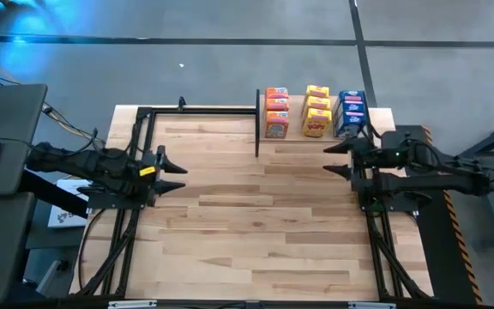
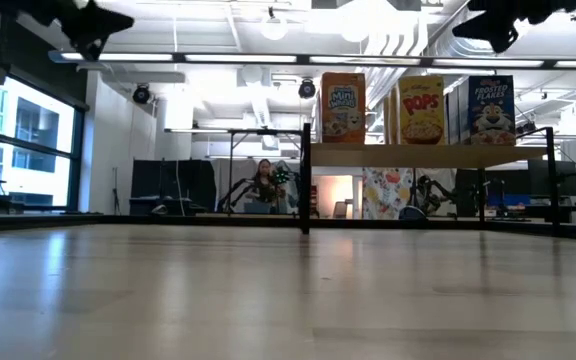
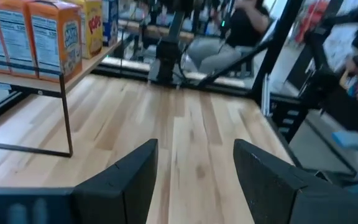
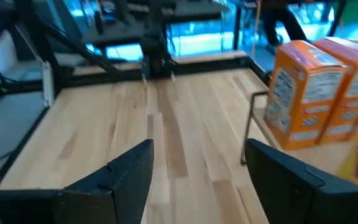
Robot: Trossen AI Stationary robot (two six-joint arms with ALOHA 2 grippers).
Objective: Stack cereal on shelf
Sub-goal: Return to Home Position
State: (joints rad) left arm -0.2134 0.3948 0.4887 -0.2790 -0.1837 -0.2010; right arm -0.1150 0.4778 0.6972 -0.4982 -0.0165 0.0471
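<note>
Spanning most of the high view, the pale slatted wooden tabletop point(image 1: 256, 223) has the raised light-wood shelf on thin black uprights point(image 2: 408, 156) at its one o'clock corner. The left gripper point(image 1: 184, 176) hovers at the table's nine o'clock edge and the right gripper point(image 1: 326, 160) at three o'clock, just beside the shelf; both are released, fingers spread and grasping nothing. Nine small cardboard cereal boxes stand on the shelf as an orange row point(image 1: 276, 112), a yellow row point(image 1: 317, 110) and a blue row point(image 1: 351, 112), three deep each. Stacking looks finished; probably only parking both arms is left.
</note>
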